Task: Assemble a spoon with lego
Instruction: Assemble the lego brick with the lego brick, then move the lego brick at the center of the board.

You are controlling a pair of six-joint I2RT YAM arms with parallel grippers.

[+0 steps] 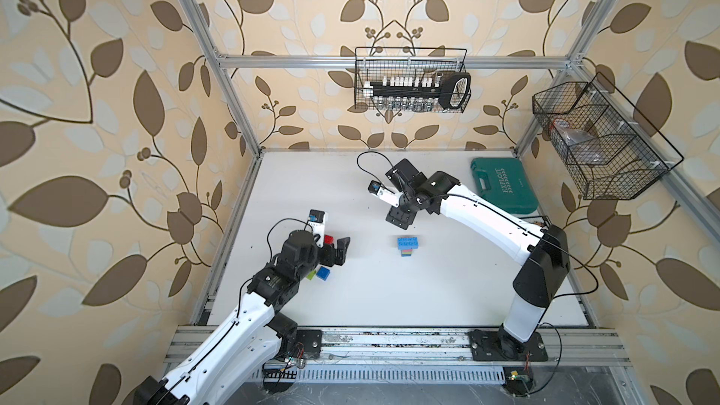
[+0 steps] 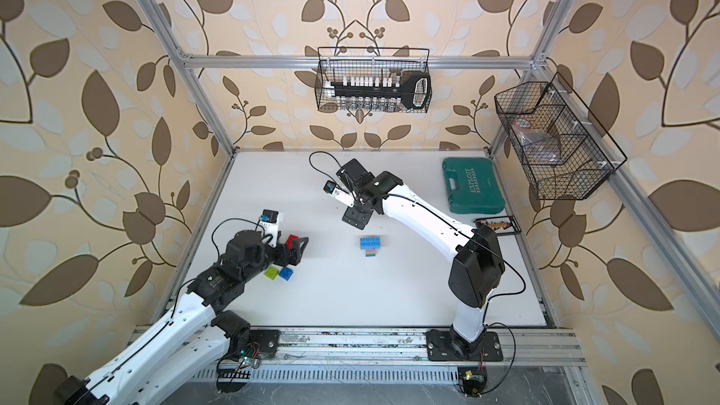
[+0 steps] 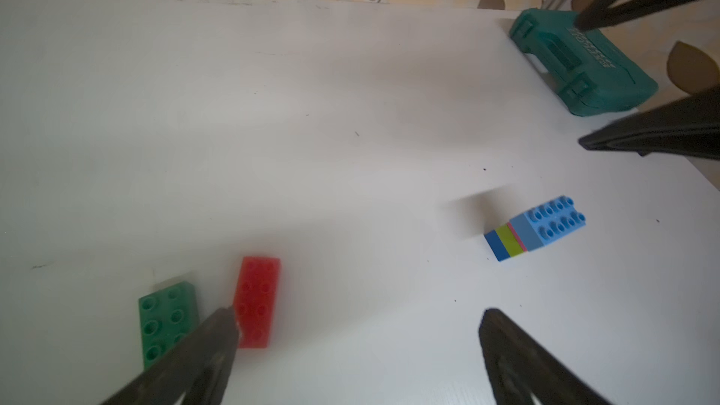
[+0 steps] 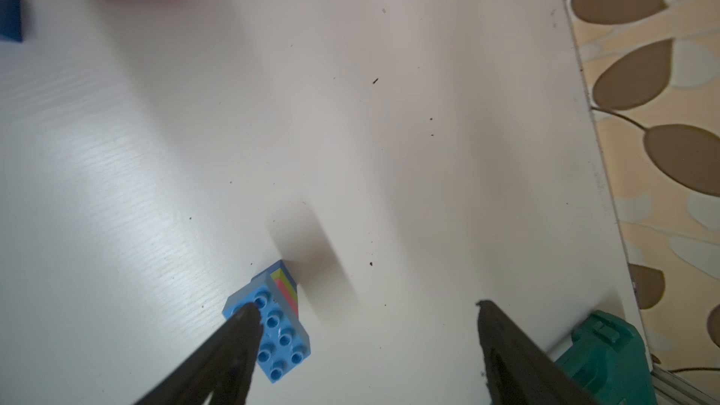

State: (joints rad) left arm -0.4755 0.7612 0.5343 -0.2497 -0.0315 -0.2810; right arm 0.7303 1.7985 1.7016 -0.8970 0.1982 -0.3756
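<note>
Spoon (image 1: 407, 246) unheld; L gripper (image 3: 360, 317), R gripper (image 4: 366, 307) wide, empty; basket (image 1: 362, 105) holds socket rail (image 1: 409, 89).

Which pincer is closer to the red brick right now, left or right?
Left. One finger of the open left pincer sits right at the red brick; the open right pincer is well away, by the blue-topped stack.

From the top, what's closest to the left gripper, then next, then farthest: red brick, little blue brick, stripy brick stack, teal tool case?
From the left gripper, in a top view:
1. red brick, right at its jaws.
2. blue brick, beside the gripper's body.
3. striped brick stack, mid-table.
4. teal tool case, far back corner.
</note>
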